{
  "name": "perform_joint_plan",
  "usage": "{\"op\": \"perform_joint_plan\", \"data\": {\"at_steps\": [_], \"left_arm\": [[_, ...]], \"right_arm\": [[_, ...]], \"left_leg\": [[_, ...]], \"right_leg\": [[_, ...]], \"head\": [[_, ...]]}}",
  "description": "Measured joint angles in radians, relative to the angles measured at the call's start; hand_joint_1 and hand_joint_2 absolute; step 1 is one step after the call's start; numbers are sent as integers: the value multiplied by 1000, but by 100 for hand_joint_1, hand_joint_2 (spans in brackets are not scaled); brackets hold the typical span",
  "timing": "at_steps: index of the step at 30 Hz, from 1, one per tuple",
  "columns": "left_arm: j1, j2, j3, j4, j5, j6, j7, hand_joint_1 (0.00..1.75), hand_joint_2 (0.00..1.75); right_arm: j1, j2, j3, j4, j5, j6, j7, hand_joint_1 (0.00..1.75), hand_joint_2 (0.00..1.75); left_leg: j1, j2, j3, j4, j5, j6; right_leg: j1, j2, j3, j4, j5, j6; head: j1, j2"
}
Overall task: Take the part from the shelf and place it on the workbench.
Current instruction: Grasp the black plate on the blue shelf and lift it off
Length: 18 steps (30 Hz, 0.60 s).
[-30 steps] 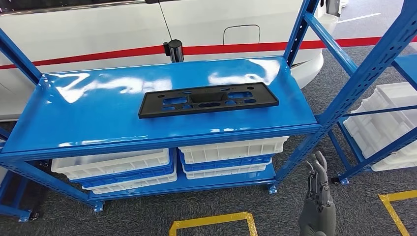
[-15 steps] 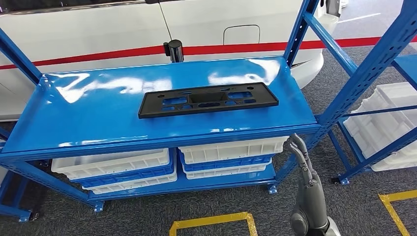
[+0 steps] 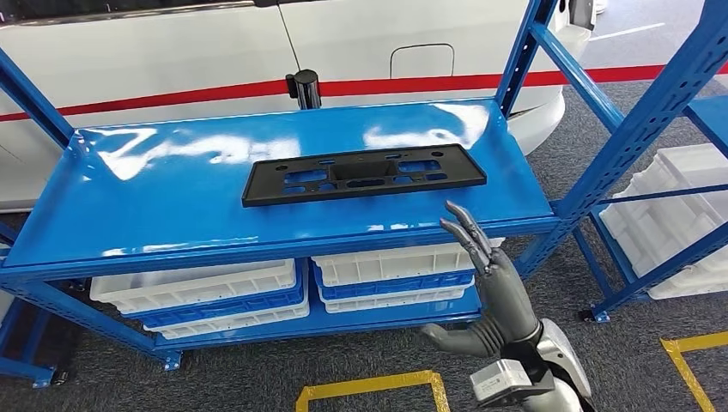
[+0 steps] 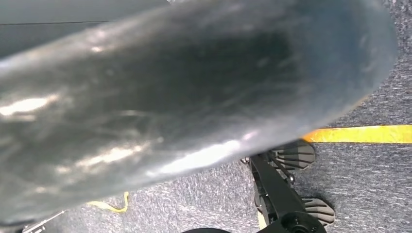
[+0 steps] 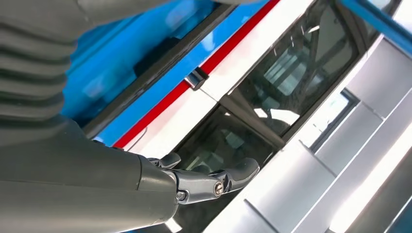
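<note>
Blue shelf (image 3: 172,206), black part (image 3: 364,173), right hand (image 3: 494,279) empty

Your robot's right hand (image 3: 496,287): grey, jointed

Dark slim fingers (image 3: 468,230); thick grey thumb (image 3: 446,337); silver forearm; ribbed grey cover in the right wrist view.

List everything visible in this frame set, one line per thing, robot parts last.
Black flat rectangular plastic part: one, black, lying on the top shelf.
Blue metal shelf rack: one, blue, in front of the robot.
White plastic bins: several, white, on the lower level.
White vehicle behind red barrier belt: one, behind the rack.
Yellow floor tape: yellow, on grey carpet.
Second blue rack: one, blue, right side.
Right hand: one, grey, fingers apart, raised at the shelf's front edge.
</note>
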Motion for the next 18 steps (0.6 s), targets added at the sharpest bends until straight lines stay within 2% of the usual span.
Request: {"op": "perform_joint_plan", "data": {"at_steps": [7,14,18], "left_arm": [[-5,5,0,3,-17,-11,-5,0,0],[-6,5,0,3,-19,-13,-6,0,0],[-7,7,0,3,-29,-18,-7,0,0]], "right_arm": [[-112,-5,72,49,5,41,34,0,175],[-123,-5,83,55,5,45,37,0,175],[-184,3,146,91,15,62,63,0,175]], "left_leg": [[0,0,0,0,0,0],[0,0,0,0,0,0],[0,0,0,0,0,0]], "right_leg": [[0,0,0,0,0,0],[0,0,0,0,0,0],[0,0,0,0,0,0]], "head": [[0,0],[0,0],[0,0]]}}
